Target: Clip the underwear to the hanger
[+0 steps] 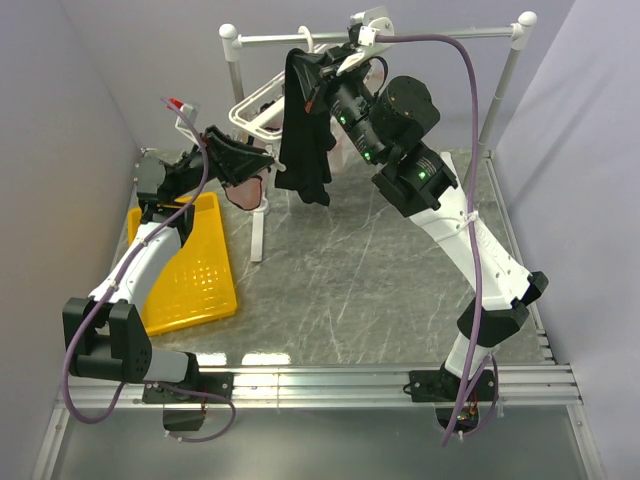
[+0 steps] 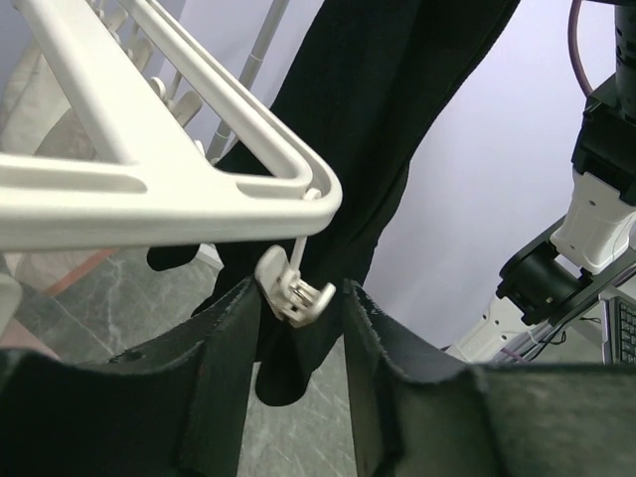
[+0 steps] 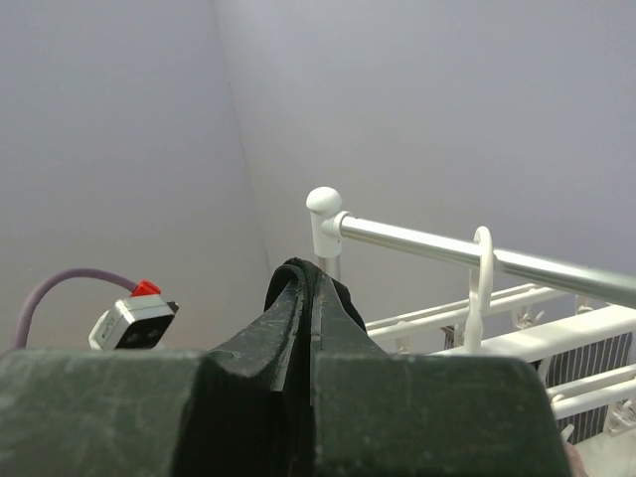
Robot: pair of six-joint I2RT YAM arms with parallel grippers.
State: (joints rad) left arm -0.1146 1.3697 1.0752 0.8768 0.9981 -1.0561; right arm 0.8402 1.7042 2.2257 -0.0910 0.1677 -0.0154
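The black underwear [image 1: 305,140] hangs in a long fold from my right gripper [image 1: 312,80], which is raised just under the rail. In the right wrist view that gripper [image 3: 311,298] is shut on the underwear [image 3: 298,273], with fabric bulging out over the tips. The white hanger [image 1: 262,105] hangs from the rail to the left of the garment. My left gripper [image 2: 301,298] is open around a small white clip [image 2: 295,288] dangling from the hanger's corner [image 2: 298,184]. The clip rests against the left finger [image 2: 224,338] and stands clear of the right one. The underwear [image 2: 368,129] hangs right behind the clip.
The grey metal rail stand [image 1: 400,38] spans the back, its posts at both sides. A yellow perforated basket [image 1: 195,270] lies at the left by my left arm. A pinkish garment [image 1: 248,190] hangs under the hanger. Purple cables loop over both arms.
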